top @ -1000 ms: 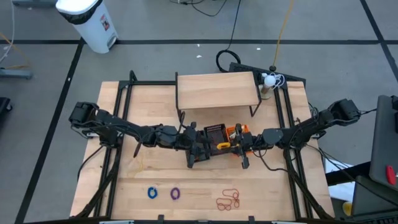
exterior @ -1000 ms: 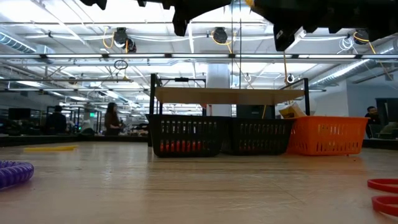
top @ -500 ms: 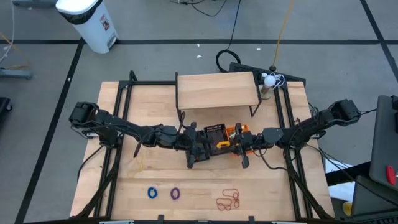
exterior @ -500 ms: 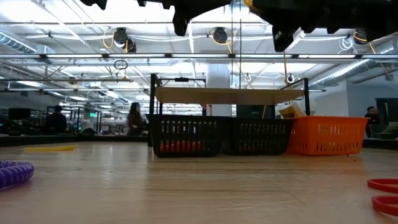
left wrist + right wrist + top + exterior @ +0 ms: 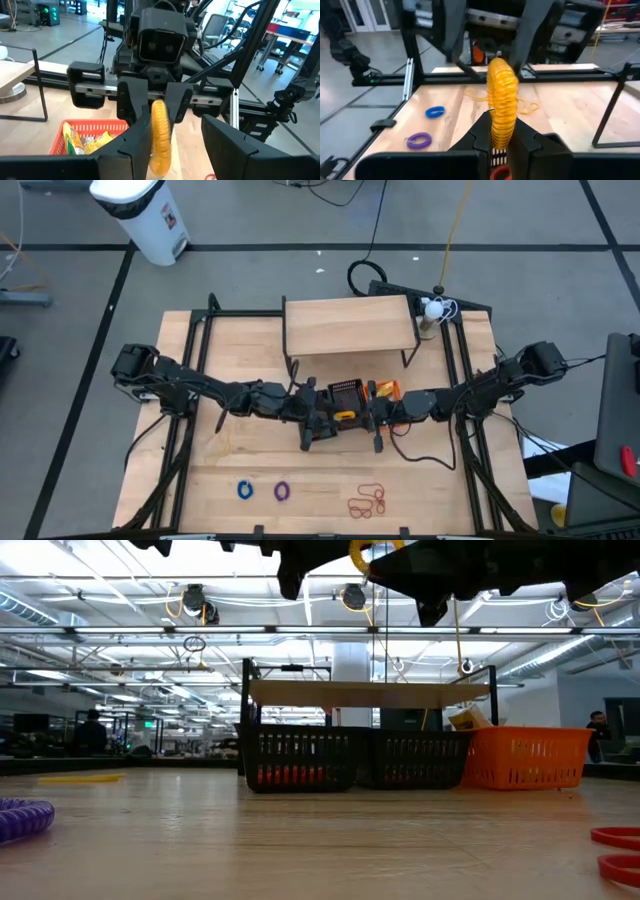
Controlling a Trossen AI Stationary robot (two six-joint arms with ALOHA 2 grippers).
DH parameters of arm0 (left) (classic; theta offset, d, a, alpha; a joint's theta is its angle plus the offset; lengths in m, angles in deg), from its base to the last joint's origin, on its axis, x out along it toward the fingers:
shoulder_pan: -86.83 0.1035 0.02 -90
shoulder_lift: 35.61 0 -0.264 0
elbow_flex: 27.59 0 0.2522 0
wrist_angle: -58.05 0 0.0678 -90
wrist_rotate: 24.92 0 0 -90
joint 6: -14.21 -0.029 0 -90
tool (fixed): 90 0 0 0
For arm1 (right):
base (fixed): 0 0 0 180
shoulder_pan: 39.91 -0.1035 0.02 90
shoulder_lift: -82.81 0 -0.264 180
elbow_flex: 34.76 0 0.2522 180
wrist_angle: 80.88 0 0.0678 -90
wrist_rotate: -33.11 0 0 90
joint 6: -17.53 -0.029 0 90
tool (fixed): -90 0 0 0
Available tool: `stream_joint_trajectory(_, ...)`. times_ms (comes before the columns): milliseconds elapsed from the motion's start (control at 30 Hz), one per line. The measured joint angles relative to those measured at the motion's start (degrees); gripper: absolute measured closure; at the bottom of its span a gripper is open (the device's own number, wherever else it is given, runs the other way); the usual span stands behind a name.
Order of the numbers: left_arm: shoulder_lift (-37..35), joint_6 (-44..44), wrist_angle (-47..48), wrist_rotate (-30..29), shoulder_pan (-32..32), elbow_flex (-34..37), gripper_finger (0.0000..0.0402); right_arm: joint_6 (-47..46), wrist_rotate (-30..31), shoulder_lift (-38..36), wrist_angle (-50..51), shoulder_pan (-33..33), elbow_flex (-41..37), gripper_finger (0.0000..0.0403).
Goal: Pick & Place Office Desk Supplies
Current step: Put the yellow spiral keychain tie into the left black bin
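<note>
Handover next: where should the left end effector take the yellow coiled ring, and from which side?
Grip the free arc of the yellow coiled ring, opposite the right end effector. Bring the left end effector head-on: the ring faces it edge-on.

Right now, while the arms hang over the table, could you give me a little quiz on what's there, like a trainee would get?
1. What is the right gripper shut on?
A. a yellow coiled ring
B. a stapler
C. a pencil
2. True or false: the purple ring lies on the table beside the blue ring.
3. Fill in: in front of the wooden shelf, next to the black baskets, stands a basket coloured ____.

Key: 1 A; 2 true; 3 orange.
</note>
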Motion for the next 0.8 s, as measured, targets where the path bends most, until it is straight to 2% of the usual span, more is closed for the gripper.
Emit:
stream_joint_trajectory(300, 0.0, -0.8, 1.2, -1.5, 0.0, 0.0, 0.0231, 1.2, 1.2, 0.0, -3.3, -0.4, 0.0, 0.0382)
stream_joint_trajectory(400, 0.0, -1.5, 1.3, -3.9, 0.0, 0.0, 0.0237, 1.2, 1.2, 0.0, -3.2, -0.4, 0.0, 0.0382)
stream_joint_trajectory(500, 0.0, -1.7, 1.8, -6.3, -0.2, 0.0, 0.0280, 1.1, 1.2, 0.0, -3.2, -0.4, 0.0, 0.0382)
stream_joint_trajectory(600, 0.0, -3.2, 2.1, -7.3, -0.4, 0.0, 0.0364, 1.1, 1.2, 0.0, -3.5, -0.4, 0.0, 0.0382)
stream_joint_trajectory(633, 0.0, -3.5, 2.1, -7.6, -0.5, 0.0, 0.0378, 1.1, 1.1, 0.0, -3.6, -0.4, 0.0, 0.0382)
stream_joint_trajectory(800, -0.1, -3.7, 3.5, -7.8, -0.5, 0.0, 0.0392, 1.0, 1.1, 0.0, -3.7, -0.4, 0.0, 0.0364)
